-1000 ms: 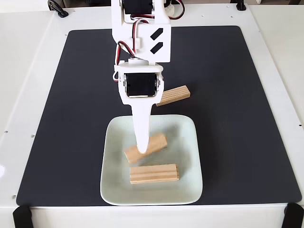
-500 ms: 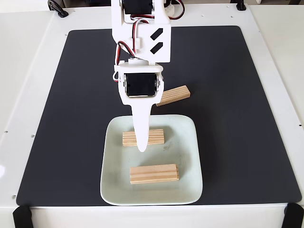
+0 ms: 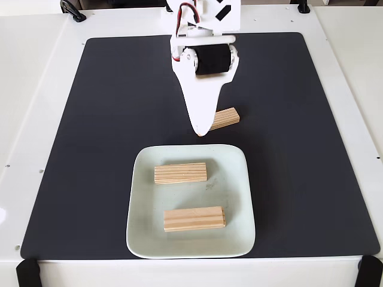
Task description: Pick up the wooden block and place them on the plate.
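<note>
Wooden blocks are sitting two-up on the plate [image 3: 239,197] near the worktop's front edge: one [image 3: 180,173] toward its back rim, one [image 3: 194,219] toward its front. A third block [image 3: 224,118] is lying on the black mat [image 3: 108,119] just behind the plate, waiting its turn. Claw [image 3: 200,131] is hovering right at that block's left end; honestly can't tell how wide it's standing.

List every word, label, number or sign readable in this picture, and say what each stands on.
No words, brands or numbers can be read.
Two black slanted bar-shaped marks, not letters, sit on the white robot arm housing above the end effector.
The pale mint square plate and light-tan wooden blocks carry no markings.
</note>
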You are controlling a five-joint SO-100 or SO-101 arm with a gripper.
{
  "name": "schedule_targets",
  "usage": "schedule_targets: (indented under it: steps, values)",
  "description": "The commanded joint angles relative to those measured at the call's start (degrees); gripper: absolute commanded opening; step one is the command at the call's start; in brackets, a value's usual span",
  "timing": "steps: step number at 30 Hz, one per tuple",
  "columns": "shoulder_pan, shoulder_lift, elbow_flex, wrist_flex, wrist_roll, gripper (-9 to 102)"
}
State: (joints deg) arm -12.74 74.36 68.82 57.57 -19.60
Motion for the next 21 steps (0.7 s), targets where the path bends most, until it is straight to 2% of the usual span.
schedule_targets:
  steps: [1, 13, 18, 21]
  values:
    - [-1.05, 10.2, 9.67, -0.53, -3.96, 0]
    - [-2.9, 26.63, 35.42, -0.97, -4.48, 0]
    - [-2.64, 28.3, 44.47, -10.81, -4.48, 0]
    - [-2.37, 28.3, 45.97, -11.95, -4.31, 0]
